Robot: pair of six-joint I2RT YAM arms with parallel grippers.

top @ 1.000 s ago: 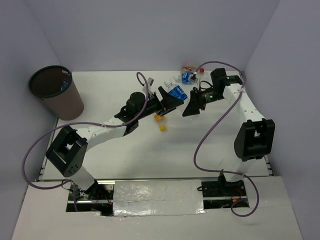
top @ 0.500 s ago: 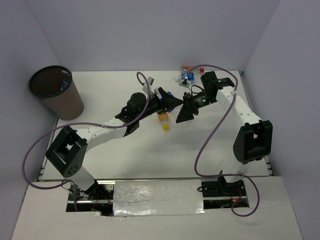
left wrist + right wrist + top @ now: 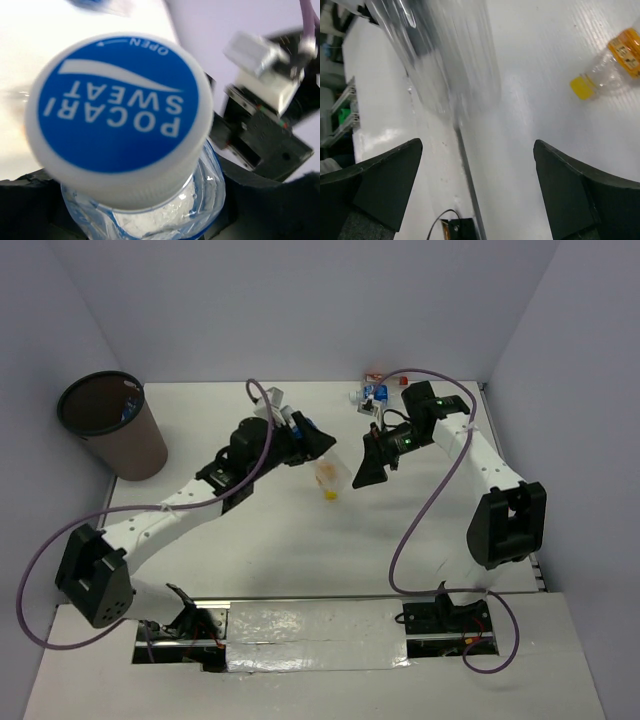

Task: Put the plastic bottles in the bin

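A white table (image 3: 300,540) takes up the floor of a small booth. Three plain walls close it in, the back wall (image 3: 300,300), the left wall (image 3: 40,340) and the right wall (image 3: 580,440), all a pale lavender-grey. The light is soft and even, leaving only faint shadows on the tabletop. Along the near edge lies a white panel (image 3: 560,660) with a cut-out opening, partly covered by a glossy, wrinkled sheet (image 3: 315,635). Seen close in the right wrist view, the tabletop shows fine parallel ribs and a thin dark seam (image 3: 465,160) (past its edge some blurred shelving (image 3: 340,115) is just visible).
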